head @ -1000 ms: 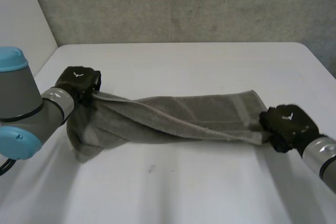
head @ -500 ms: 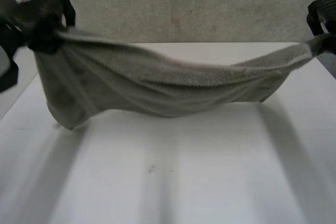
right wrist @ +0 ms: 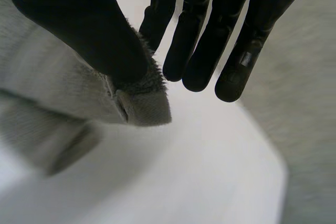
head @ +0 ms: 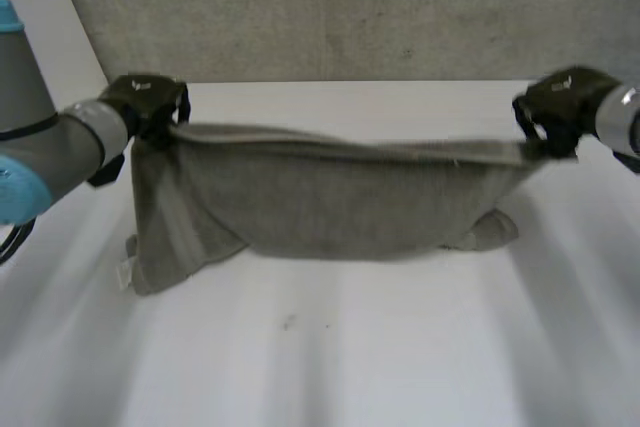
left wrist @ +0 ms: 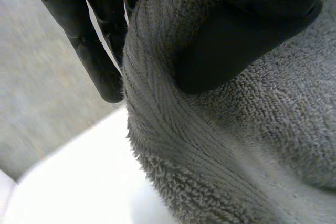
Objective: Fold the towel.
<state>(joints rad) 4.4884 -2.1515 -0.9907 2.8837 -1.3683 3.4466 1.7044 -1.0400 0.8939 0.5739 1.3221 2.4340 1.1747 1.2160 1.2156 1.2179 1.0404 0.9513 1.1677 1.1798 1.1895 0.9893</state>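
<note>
Worktop [head: 320,367]: white, bare on the near side.
Towel [head: 320,197]: grey, hung between both hands at mid-worktop, lower folds touching the surface.
Left hand [head: 150,102]: fingers [left wrist: 97,61] and thumb pinch the towel's upper left end.
Right hand [head: 560,107]: thumb clamps the upper right corner.
Advice: likely best to hold both ends level and taut so the drape lands flat.
</note>
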